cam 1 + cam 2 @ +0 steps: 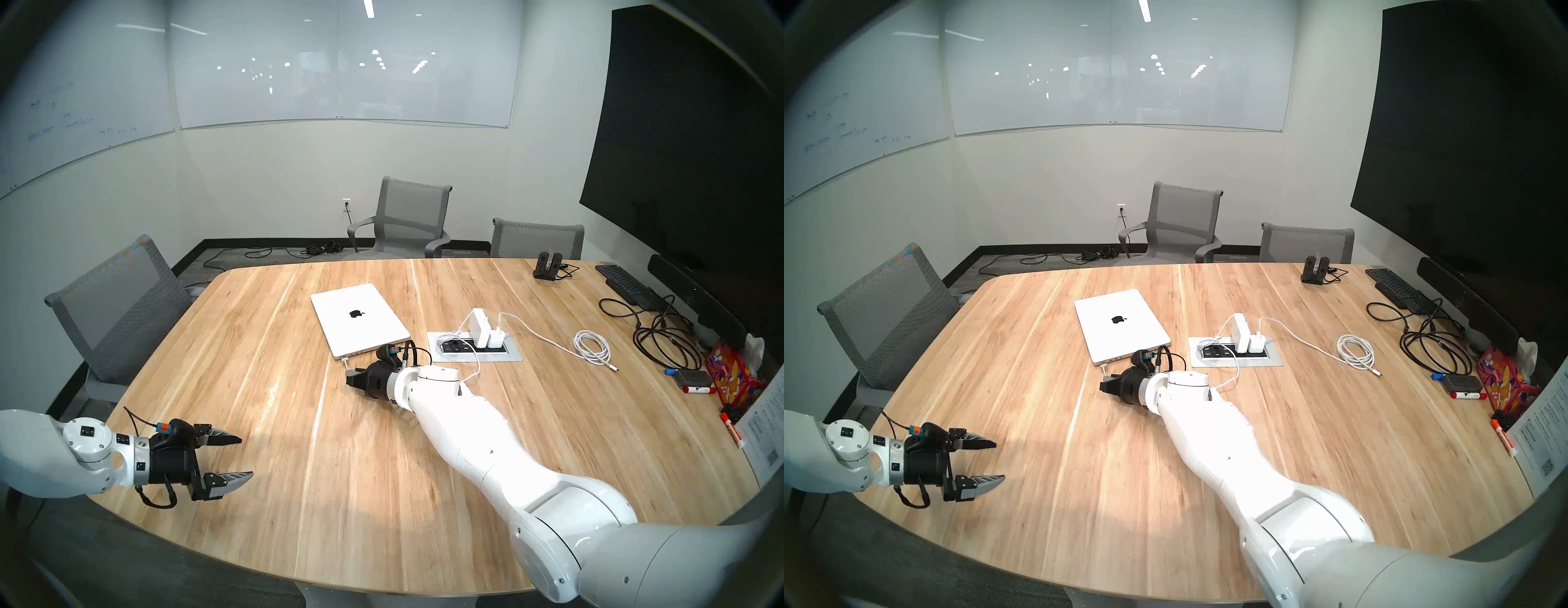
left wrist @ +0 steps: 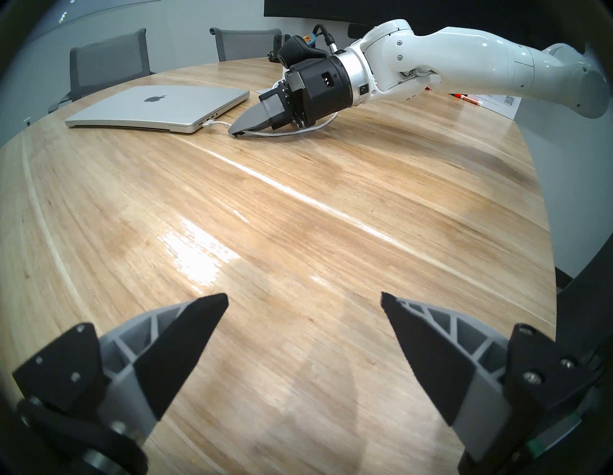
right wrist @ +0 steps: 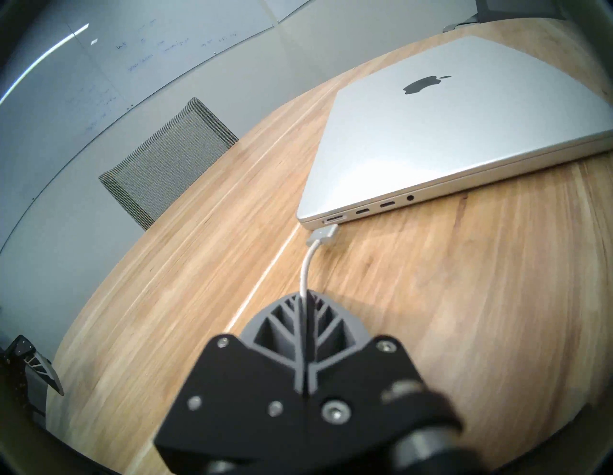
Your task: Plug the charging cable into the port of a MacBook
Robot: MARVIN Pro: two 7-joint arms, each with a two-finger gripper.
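The silver MacBook [image 1: 358, 316] lies closed at mid-table, apple logo up. My right gripper [image 3: 303, 295] is shut on the thin white charging cable [image 3: 306, 268], a short way behind its flat connector [image 3: 323, 234]. The connector sits low by the table, right at the laptop's near corner, just below the endmost port [image 3: 335, 219]. I cannot tell whether it touches the edge; it is not seen inside the slot. The right gripper [image 1: 351, 378] points left, close to the table. My left gripper [image 1: 244, 456] hovers open and empty at the table's near left.
A recessed power box [image 1: 475, 350] with white chargers [image 1: 481, 327] lies right of the laptop. A coiled white cord [image 1: 592, 344], black cords [image 1: 662, 339], a keyboard [image 1: 623, 282] and markers [image 1: 695, 389] sit far right. Grey chairs [image 1: 123, 305] ring the table.
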